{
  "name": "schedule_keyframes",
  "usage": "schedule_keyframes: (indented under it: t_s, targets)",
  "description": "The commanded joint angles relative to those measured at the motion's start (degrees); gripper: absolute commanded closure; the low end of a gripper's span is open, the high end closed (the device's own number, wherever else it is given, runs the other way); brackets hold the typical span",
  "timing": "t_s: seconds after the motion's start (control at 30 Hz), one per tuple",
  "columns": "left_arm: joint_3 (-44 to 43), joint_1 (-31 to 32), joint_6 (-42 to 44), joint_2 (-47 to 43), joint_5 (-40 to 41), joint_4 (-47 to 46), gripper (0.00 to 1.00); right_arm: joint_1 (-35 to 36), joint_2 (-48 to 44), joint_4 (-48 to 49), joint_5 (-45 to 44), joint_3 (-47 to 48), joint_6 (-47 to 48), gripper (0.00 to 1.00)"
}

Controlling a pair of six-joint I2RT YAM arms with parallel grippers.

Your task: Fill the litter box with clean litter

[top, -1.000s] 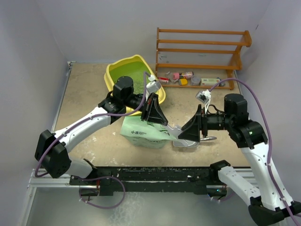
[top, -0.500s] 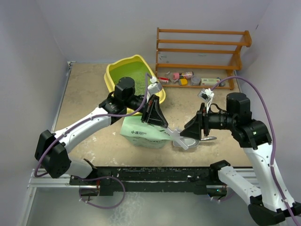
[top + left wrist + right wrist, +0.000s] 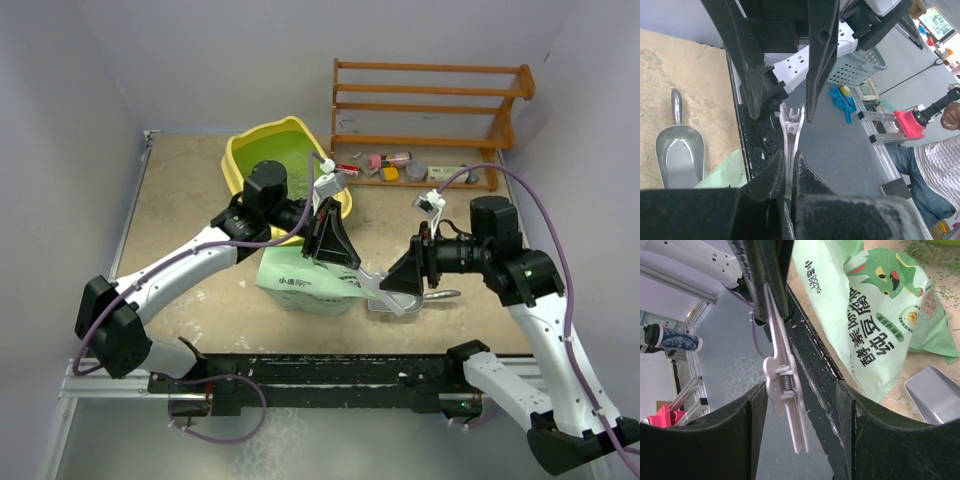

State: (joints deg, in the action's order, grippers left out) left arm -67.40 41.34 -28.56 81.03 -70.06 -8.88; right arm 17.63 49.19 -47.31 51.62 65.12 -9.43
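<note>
One litter box (image 3: pixel 231 165) is seen toward the back of the sandy table (image 3: pixel 185 205); it is a yellow plastic tray with rounded corners and a bright green inside, and whether granules lie in it cannot be told from the top view. One pale-green litter bag (image 3: pixel 300 285) (image 3: pixel 875 315) is laid flat just on the near side of the litter box, printed with dark characters and a green cartoon cat; its contents are hidden, and fine green bits (image 3: pixel 922 252) are scattered on the table by it. One grey metal scoop (image 3: pixel 405 308) (image 3: pixel 680 150) is set bowl-up nearer than the litter box and to its right, beside the bag, its bowl bare and shiny. One white spring clip (image 3: pixel 378 290) (image 3: pixel 790 125) (image 3: pixel 782 375) is held in the air near-right of the litter box, above the gap between bag and scoop; it is pinched at one end by the clenched left gripper (image 3: pixel 352 265) (image 3: pixel 790 165). The right gripper (image 3: pixel 390 283) (image 3: pixel 800 392) is spread wide, its two fingers (image 3: pixel 715 440) placed on either side of the clip's free end and apart from it. One brown wooden rack (image 3: pixel 430 69) stands to the right of the litter box against the back wall; several small coloured items (image 3: pixel 385 165) are lined up under it, too small to be counted.
</note>
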Motion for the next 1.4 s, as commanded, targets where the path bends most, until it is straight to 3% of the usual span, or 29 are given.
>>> schedule_keyframes:
  t_s: [0.0,0.13,0.33,0.43,0.57,0.7,0.8,0.87,1.0,1.2,1.37]
  targets:
    - [-2.58,0.49,-0.8,0.84,-0.69,-3.07,1.0,0.04,-0.86,3.4,2.68,-0.32,0.41,0.42]
    - [-2.48,0.66,-0.8,1.34,-0.54,-3.04,1.0,0.04,-1.2,4.62,3.18,-0.52,-0.28,0.52]
    - [-2.36,0.6,-0.89,1.49,-0.08,-2.89,1.0,0.04,-0.92,4.48,4.18,-0.99,-0.17,0.79]
    - [-2.52,0.6,-0.89,1.62,0.16,-2.89,1.0,0.04,-1.01,4.44,3.97,-1.27,-0.16,1.0]
    - [-2.84,0.63,-0.36,1.67,1.63,-1.24,1.0,0.04,-1.33,3.98,3.26,-1.18,-0.02,1.0]
    - [-4.14,0.61,3.14,1.46,4.93,4.08,0.7,0.04,-1.67,1.28,1.39,-0.42,2.13,1.0]
    - [-5.03,0.49,7.84,0.19,7.78,8.82,0.59,0.12,-1.62,-1.9,-1.64,0.68,4.54,1.0]
    - [-7.31,0.42,14.39,-1.06,12.34,16.89,0.56,0.13,-1.63,-3.01,-4.19,1.24,5.36,1.0]
    - [-10.78,0.48,26.25,-4.79,25.54,33.3,0.54,0.53,-2.27,-5.04,-11.46,2.39,7.94,1.0]
    - [-8.3,0.56,33.77,-11.23,37.76,45.0,0.56,5.42,0.55,-5.82,-24.54,4.96,10.7,1.0]
    - [-6.26,0.93,36.3,-13.28,41.25,48.72,0.57,20.81,8.87,-5.74,-44.25,9.39,14.65,1.0]
